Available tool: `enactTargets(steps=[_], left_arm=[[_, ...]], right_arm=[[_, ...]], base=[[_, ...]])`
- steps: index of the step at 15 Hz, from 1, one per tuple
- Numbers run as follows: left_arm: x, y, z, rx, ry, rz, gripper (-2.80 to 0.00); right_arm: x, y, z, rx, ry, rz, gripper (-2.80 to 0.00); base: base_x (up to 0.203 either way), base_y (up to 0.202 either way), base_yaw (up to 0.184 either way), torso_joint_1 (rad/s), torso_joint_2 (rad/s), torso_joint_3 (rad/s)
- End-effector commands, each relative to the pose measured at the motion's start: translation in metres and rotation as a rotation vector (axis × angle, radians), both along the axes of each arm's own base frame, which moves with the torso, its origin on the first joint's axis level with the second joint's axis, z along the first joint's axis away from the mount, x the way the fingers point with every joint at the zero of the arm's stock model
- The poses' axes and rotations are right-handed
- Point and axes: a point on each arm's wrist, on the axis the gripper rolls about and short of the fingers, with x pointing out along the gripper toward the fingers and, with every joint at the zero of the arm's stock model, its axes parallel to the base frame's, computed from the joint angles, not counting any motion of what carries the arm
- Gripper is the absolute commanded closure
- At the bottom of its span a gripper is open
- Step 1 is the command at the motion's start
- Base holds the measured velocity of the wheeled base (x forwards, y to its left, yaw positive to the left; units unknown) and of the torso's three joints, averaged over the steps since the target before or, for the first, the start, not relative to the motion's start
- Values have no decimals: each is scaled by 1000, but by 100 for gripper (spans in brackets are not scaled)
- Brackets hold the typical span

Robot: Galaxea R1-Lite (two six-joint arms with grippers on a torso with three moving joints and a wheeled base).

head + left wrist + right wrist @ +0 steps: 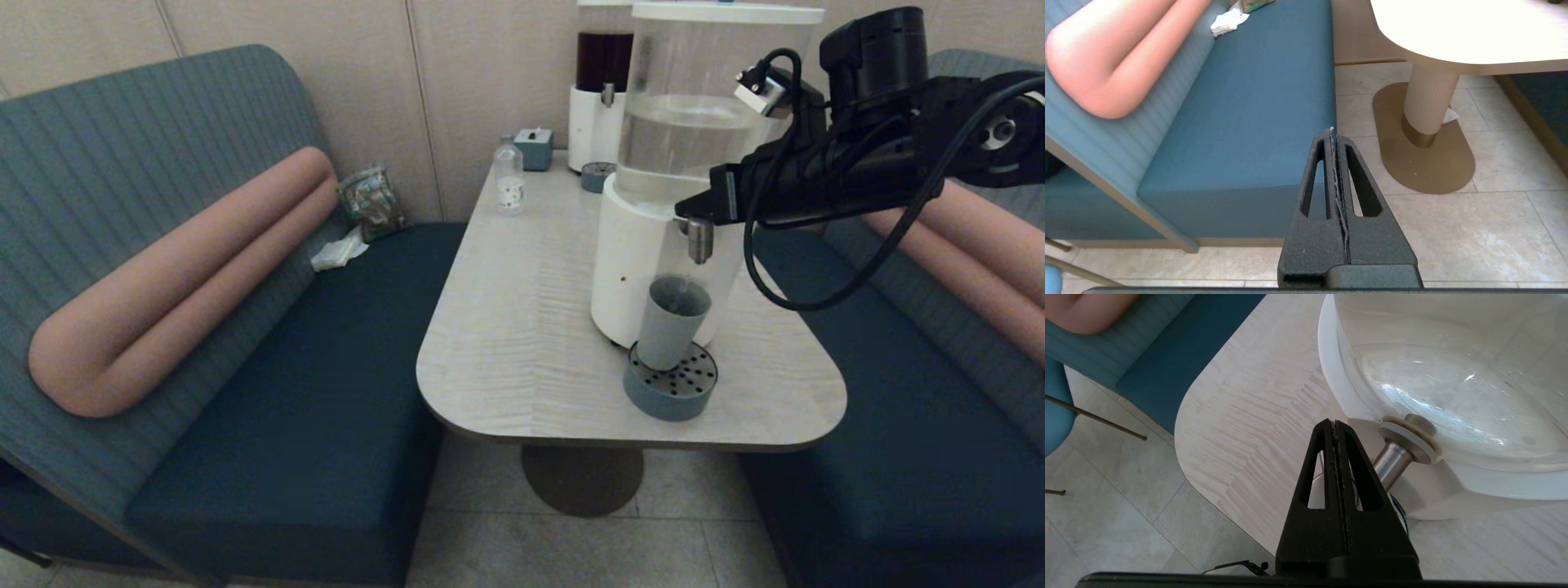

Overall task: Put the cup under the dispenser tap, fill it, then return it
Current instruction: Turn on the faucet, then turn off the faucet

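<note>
Overflow is the main risk here: the cup [671, 323] stands on the perforated drip tray [671, 382] directly under the dispenser tap [700, 239], and the right gripper [694, 208], fingers pressed together and holding nothing, sits at the top of that tap, seemingly pressing it. Held too long, liquid would spill over the tray onto the counter [522, 327]. A sideways slip off the tap could knock the cup over. The left gripper [1334, 139], likewise closed and empty, hangs parked above the floor beside the bench seat [1241, 106].
</note>
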Motion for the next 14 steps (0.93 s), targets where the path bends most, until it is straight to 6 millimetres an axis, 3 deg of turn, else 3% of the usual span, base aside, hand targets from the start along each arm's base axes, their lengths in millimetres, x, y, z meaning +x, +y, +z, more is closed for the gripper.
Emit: enactTargets(steps=[1, 8, 10, 14], left_arm=[[0, 0, 0, 1, 1, 0, 0], [0, 0, 0, 1, 1, 0, 0], [0, 0, 0, 1, 1, 0, 0], [0, 0, 0, 1, 1, 0, 0]], right_arm=[[-9, -2, 13, 13, -34, 3, 0], [-63, -18, 63, 32, -177, 7, 0], [-72, -22, 59, -46, -189, -3, 0], [-71, -25, 47, -241, -225, -79, 0]], base=[[0, 0, 0, 0, 0, 0], [0, 0, 0, 0, 0, 0], [0, 0, 0, 0, 0, 0], [0, 0, 0, 0, 0, 0]])
